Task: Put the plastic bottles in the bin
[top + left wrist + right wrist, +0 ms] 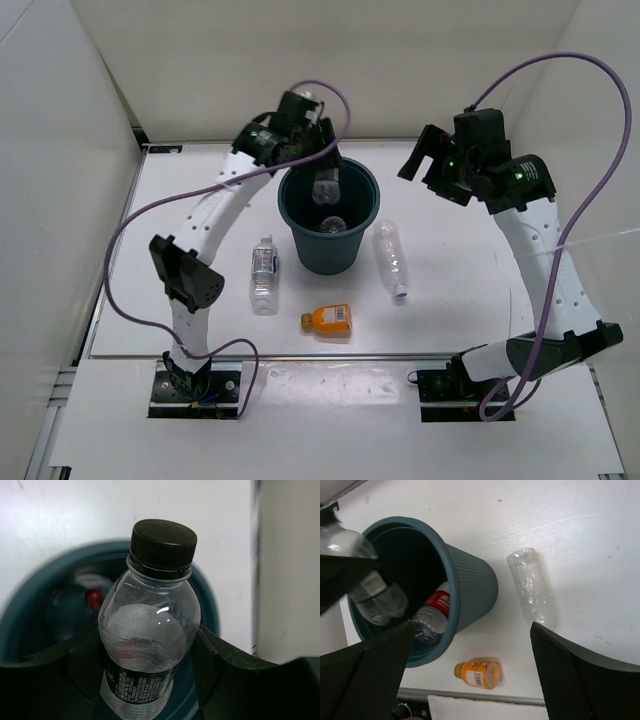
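Clear black-capped bottle [149, 625] clamped in left claw [147, 652] over teal bin [322, 256], right claw [422, 158] wide open

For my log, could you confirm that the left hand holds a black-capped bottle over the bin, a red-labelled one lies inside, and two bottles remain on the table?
Not two: the top external view shows three on the table, a clear bottle left of the bin, a second clear bottle right of it, and an orange bottle in front. Otherwise right.
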